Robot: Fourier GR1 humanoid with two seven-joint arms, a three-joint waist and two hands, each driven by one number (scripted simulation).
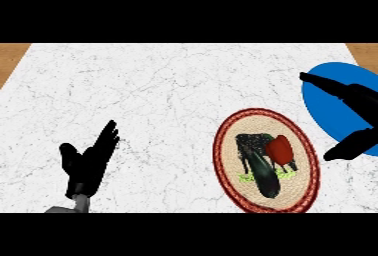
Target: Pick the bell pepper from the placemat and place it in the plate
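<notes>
The red bell pepper [280,149] lies on a round woven placemat [230,165] with a red rim, right of centre. A blue plate [323,112] sits to the mat's right, cut off by the view's edge. My right hand [360,97] is open above the plate, its fingers pointing up-left and its thumb [351,145] lower down, just right of the mat. It is apart from the pepper and holds nothing. My left hand [87,162] rests open at the lower left, fingers up.
A dark elongated vegetable [264,175] lies on the mat, over a printed black speckled animal, touching the pepper's left side. The counter [148,85] is white marble, with wooden strips at the upper corners.
</notes>
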